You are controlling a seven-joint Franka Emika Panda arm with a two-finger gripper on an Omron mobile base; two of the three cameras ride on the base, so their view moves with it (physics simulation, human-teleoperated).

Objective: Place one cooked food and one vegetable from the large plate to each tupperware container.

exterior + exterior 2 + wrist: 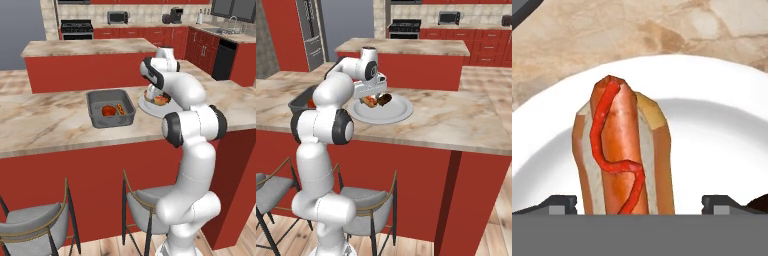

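Observation:
A hot dog (pixel 624 150) in a bun with a red ketchup line lies on the large white plate (pixel 712 125). My gripper (pixel 642 204) is open, with one dark fingertip on each side of the hot dog's near end and not touching it. In the right base view the gripper (pixel 374 96) hangs low over the plate (pixel 393 114), above the hot dog (pixel 370 102) and beside a dark piece of food (pixel 385 99). A dark grey tupperware container (pixel 111 107) stands left of the plate (pixel 149 108) and holds a red food (pixel 108 110) and a second hot dog (pixel 120 108).
Plate and container stand on a marble counter (pixel 45 125) with a red front. Two bar stools (pixel 142 202) stand below its near edge. A second island (pixel 85 47) lies behind, and a stove (pixel 76 27) and a microwave (pixel 117 17) stand at the back wall.

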